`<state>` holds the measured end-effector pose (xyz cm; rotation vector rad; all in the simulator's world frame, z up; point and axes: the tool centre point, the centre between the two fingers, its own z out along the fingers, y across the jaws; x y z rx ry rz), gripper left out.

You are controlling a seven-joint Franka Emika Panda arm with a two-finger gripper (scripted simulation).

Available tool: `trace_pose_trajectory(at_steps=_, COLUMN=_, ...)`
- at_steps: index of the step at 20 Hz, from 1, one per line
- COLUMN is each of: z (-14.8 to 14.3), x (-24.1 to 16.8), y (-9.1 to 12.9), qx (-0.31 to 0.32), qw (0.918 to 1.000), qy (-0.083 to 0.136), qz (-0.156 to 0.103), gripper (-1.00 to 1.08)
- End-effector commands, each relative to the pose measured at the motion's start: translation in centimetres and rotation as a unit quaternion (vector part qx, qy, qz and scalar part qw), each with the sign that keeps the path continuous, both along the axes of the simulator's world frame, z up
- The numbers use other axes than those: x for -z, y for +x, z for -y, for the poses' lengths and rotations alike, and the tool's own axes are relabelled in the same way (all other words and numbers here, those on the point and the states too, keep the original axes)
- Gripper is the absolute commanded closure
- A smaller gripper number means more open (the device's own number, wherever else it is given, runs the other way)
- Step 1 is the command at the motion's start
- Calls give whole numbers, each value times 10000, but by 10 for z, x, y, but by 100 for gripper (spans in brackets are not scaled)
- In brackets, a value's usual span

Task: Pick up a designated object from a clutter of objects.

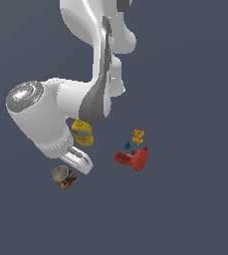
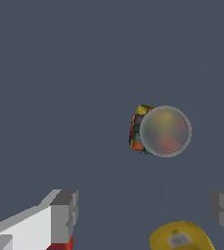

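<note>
1. In the wrist view the claw (image 2: 145, 215) stands wide, its two grey fingers (image 2: 64, 210) well apart and holding nothing; the gap looks ample for the can.
2. Between the fingers shows the lower end of the yellow mustard-style bottle (image 2: 181, 237), so the claw seems to hang nearer the bottle than its target.
3. Farther from the camera lies the small short can with a silvery-grey round lid and multicoloured label (image 2: 162, 131), alone on the dark grey desk (image 2: 59, 73), lid up, probably easiest taken from above.
4. In the exterior view the can (image 1: 63, 176) sits at seven o'clock from the bottle (image 1: 82, 132), just beside the white arm's wrist.
5. The red L-shaped drill-like tool (image 1: 133, 159) and tiny orange and blue pieces (image 1: 137, 136) lie at three o'clock, well apart.
6. The arm bends down from above, wrist low.
</note>
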<state>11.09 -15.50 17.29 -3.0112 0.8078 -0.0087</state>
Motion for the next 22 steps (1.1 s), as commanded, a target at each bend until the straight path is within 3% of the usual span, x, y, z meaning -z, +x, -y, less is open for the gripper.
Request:
trace_pose_trajectory(at_steps=1, z=17, x=18, y=5, qx=225, qw=9997, qy=-25, qz=-15, gripper=-92)
trace_pose_trajectory(at_steps=10, z=53, x=59, y=10, qx=692, qw=9975, qy=-92, qz=-59, gripper=-92)
trace_pose_trajectory(at_steps=22, z=58, x=80, y=10, qx=749, qw=9971, qy=-101, qz=-70, gripper=-92)
